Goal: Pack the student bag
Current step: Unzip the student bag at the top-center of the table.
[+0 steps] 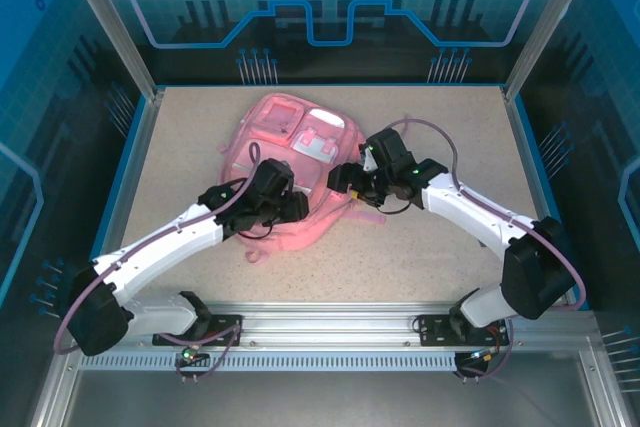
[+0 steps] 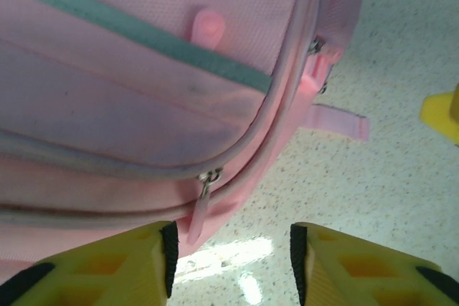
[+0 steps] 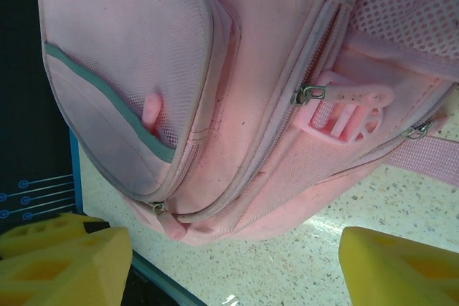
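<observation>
Left gripper (image 2: 231, 259): you have it low over the near-left part of the bag, jaws apart with bare table between them, gripping nothing
Zip pull (image 2: 197, 214): it hangs from its slider at the bag's edge, just beside the inner face of your left finger but not pinched
Student bag (image 1: 300, 132): it lies flat in the middle of the table (image 1: 190, 157), somewhat to the far side, front pockets up and every zip in view looking run shut
Side slider (image 3: 310, 94): it sits on the main zip track on the bag's right flank, next to a pink buckle (image 3: 348, 111)
Right gripper (image 3: 237, 266): you are holding it at the bag's right side, jaws spread wide, bag fabric ahead of them and nothing held
Step in hand: by my reading you are at the opening stage, lining up on a zip; nothing looks packed yet
Next move: shift the left gripper slightly left so the pull sits between the pads, close on it, then draw along the track; use the right gripper to pin the fabric, since the soft bag will likely slide or bunch if it is left free
</observation>
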Robot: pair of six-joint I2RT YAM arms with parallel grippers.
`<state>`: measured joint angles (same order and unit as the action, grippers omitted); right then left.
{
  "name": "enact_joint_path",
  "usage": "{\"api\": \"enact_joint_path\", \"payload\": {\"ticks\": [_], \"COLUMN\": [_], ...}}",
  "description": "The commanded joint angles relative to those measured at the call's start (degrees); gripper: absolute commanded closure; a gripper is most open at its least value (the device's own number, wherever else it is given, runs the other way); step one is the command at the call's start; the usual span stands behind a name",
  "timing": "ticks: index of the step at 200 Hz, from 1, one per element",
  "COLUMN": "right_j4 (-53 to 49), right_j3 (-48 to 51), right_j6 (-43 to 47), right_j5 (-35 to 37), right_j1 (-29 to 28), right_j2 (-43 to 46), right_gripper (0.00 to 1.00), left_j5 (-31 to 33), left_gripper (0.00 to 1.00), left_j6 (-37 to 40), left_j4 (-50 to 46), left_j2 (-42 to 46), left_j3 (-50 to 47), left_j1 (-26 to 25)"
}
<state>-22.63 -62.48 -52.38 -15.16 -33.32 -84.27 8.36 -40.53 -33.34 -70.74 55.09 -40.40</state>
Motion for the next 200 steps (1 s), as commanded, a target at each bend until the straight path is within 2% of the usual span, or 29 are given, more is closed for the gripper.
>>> {"api": "enact_joint_path", "payload": {"ticks": [1,25,115,172,200], "right_j4": [0.0,0.1,-0.1,2.3,3.6], "right_j3": [-1.5,-2.1,-2.7,-3.6,-5.9], "right_j6": [-1.5,-1.8,-2.2,-5.3,-7.5], "right_j5": [-2.0,-2.0,-2.0,-3.0,-3.1], "right_j1": [-0.3,-0.9,-1.7,-3.1,-4.1], "right_j2": [-1.0,-1.7,-2.3,-4.7,-8.5], "right_gripper": [0.24,0.25,0.26,0.3,0.36], "left_j5": [1.6,0.5,3.0,3.1,2.6], "left_gripper": [0.57,0.61,0.75,1.0,1.0], "left_j6": [0.7,1.5,3.5,4.9,5.9], "left_j4": [0.5,2.6,6.0,6.9,7.2], "left_j2": [1.1,-1.3,-7.6,-9.0,-8.1], "left_j3": [-2.7,-2.6,-2.1,-1.7,-2.1], "left_j1": [-1.0,-1.1,-1.2,-1.2,-1.2]}}
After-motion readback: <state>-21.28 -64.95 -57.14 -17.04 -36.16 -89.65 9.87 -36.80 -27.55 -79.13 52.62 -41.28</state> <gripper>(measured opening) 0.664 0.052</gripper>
